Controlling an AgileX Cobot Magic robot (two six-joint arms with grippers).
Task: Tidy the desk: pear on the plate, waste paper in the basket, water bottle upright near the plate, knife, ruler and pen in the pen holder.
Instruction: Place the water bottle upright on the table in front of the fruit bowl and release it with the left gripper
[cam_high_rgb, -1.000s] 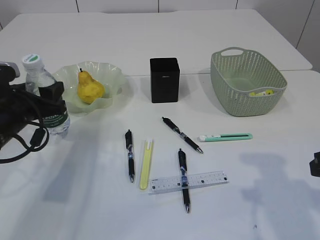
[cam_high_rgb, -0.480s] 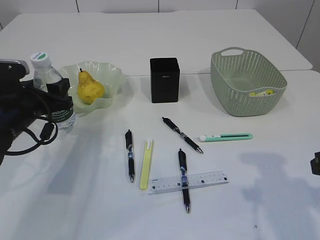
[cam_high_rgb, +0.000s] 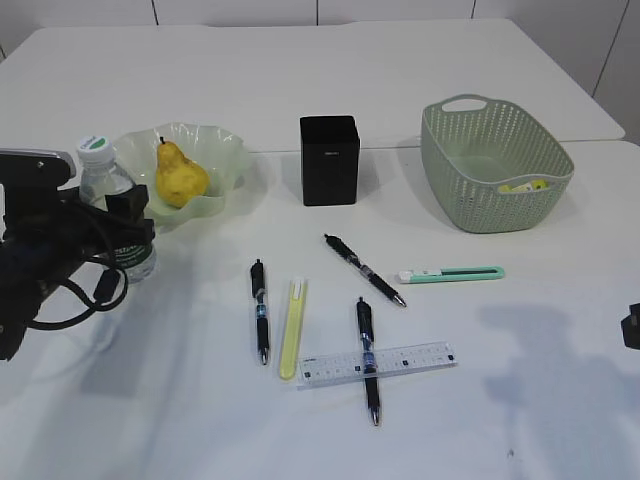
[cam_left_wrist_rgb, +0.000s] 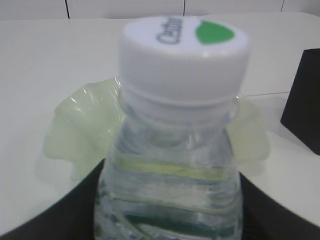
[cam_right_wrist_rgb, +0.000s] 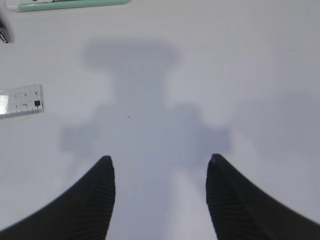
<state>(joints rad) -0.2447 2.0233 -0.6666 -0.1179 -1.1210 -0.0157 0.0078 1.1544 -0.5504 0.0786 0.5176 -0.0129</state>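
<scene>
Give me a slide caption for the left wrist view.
Left hand grips the upright water bottle, white cap toward the camera, wavy green plate behind.

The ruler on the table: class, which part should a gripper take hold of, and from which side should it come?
Grip the ruler near its right end, from above, jaws across its narrow width. It lies flat on the table, so only a top-down pinch on the long edges looks workable. A black pen lies across it left of the middle, and a yellow strip sits by its left end; the right end is free.
</scene>
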